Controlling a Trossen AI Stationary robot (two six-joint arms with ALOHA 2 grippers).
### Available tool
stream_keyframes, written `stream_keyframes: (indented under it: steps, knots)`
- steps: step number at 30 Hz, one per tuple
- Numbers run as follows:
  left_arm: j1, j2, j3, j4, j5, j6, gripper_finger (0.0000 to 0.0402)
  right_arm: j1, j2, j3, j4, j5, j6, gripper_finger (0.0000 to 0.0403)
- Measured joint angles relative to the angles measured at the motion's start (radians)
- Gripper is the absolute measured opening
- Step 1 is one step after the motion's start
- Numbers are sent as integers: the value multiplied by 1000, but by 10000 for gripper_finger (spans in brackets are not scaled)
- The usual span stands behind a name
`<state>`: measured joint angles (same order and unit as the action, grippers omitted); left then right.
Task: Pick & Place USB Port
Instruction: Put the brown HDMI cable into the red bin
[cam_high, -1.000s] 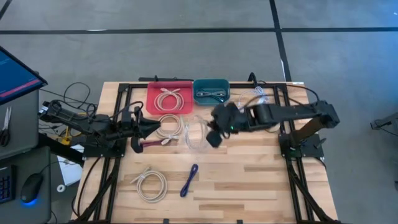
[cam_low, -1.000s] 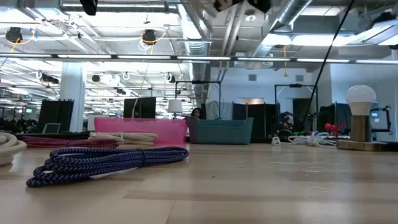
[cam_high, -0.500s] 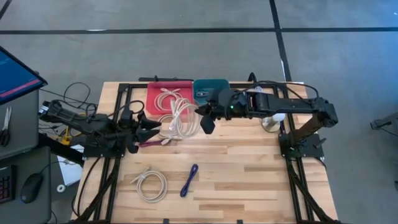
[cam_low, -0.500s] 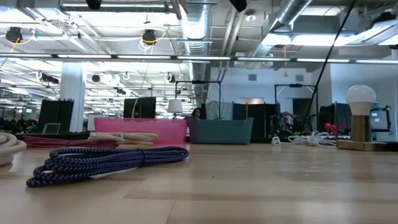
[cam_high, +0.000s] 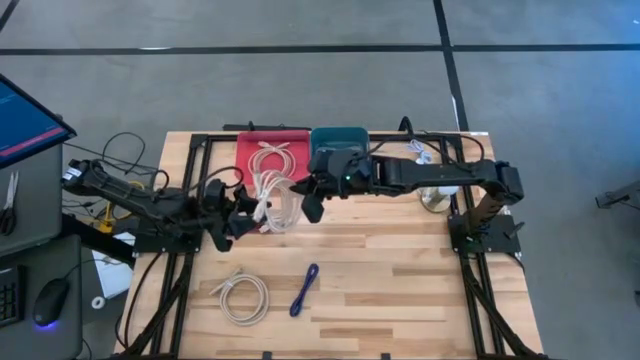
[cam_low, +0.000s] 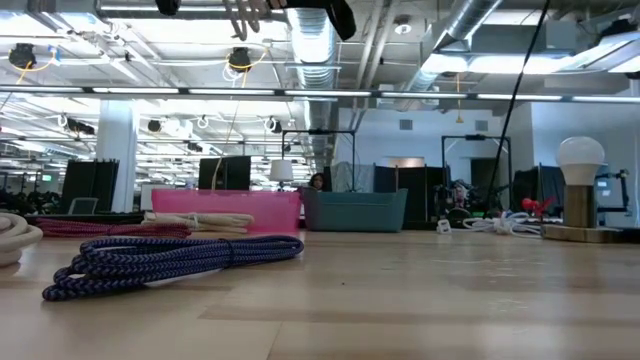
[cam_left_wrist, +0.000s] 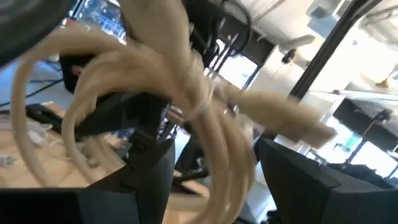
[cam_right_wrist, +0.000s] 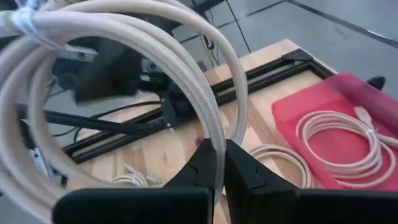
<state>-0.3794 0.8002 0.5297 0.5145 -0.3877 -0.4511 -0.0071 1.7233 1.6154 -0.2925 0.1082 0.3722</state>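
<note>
right gripper (cam_high: 309, 205) jaws clamped on cream cable coil (cam_high: 280, 200), now carried beside the red tray (cam_high: 248, 150) | left gripper (cam_high: 238, 212) jaws just sprung apart, coil between them | judged: handover underway, placement pending

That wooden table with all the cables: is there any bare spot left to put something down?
Yes. The table is bare to the right of the purple cable, up to the lamp. There is also bare wood between that cable and the two grippers. It is crowded near the red tray and the teal tray, where both grippers meet around a cream cable.
</note>
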Motion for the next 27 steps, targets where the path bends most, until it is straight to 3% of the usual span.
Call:
stream_keyframes:
  steps: [10,23,27]
  knots:
    - [2,5,1,19,15,3,207,-11,0,1,4,-6,11,3]
    - [3,5,1,26,14,1,56,-22,0,1,5,-7,10,2]
    - [2,5,0,25,15,21,29,-22,-1,1,5,-7,10,16]
